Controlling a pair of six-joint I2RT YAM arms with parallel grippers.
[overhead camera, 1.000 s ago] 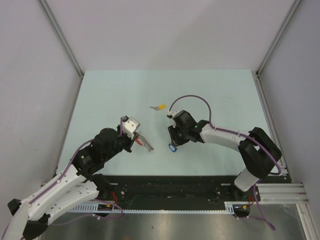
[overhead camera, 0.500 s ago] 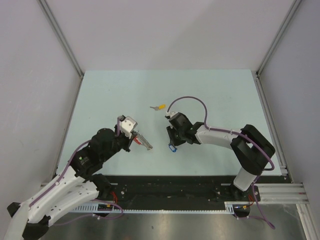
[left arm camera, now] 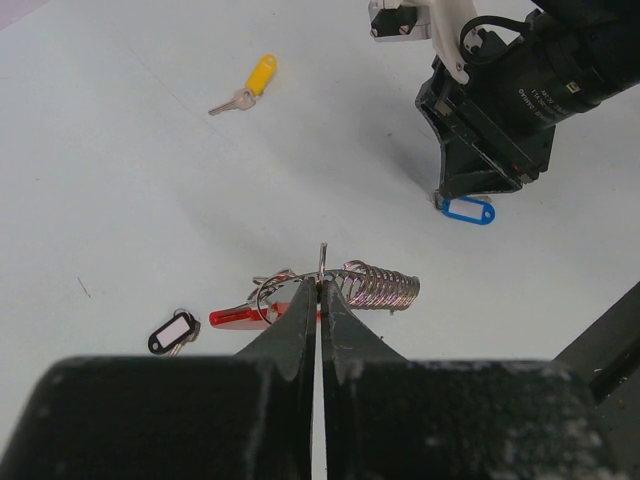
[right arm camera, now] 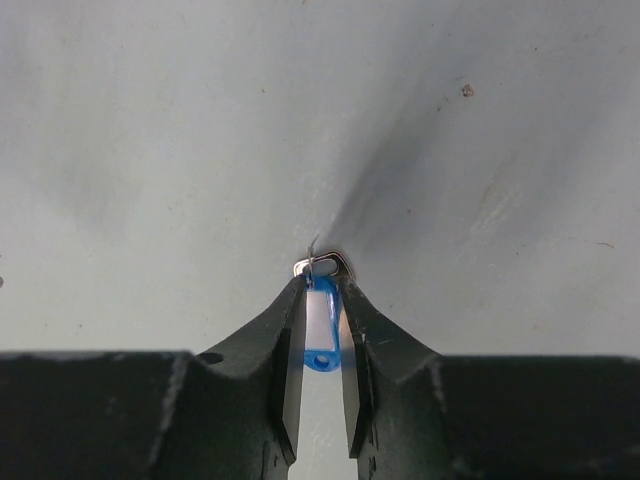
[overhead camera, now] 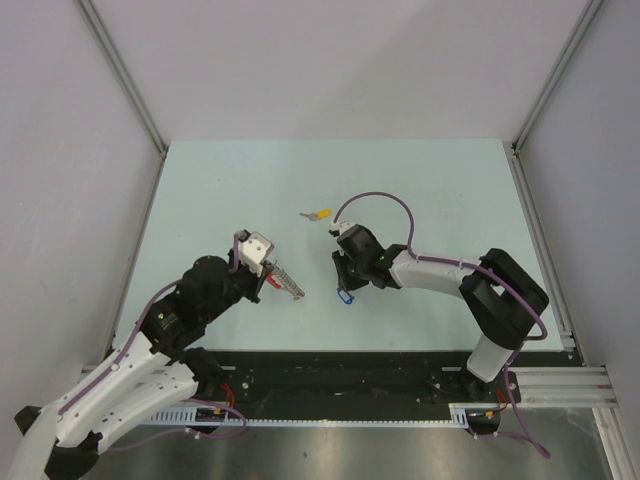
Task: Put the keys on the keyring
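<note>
The keyring (left arm camera: 375,286), a silvery coil and wire ring with a red tag (left arm camera: 238,317), is held by its ring in my shut left gripper (left arm camera: 321,288), well above the table. In the top view the left gripper (overhead camera: 272,279) is left of centre, with the keyring (overhead camera: 290,284) sticking out to its right. My right gripper (right arm camera: 322,298) is closing on a blue key (right arm camera: 322,332) tag, with the tag's metal end touching the table. The blue tag also shows in the top view (overhead camera: 347,296) under the right gripper (overhead camera: 346,284). A yellow-capped key (overhead camera: 320,214) lies alone farther back.
A small black loop-shaped tag (left arm camera: 172,332) lies on the table left of the red tag. The pale table (overhead camera: 440,190) has grey walls at the back and both sides. A black rail (overhead camera: 340,375) runs along the near edge.
The right arm has shifted slightly to the left, the blue tag staying in the same spot. The left gripper and keyring have barely moved.
</note>
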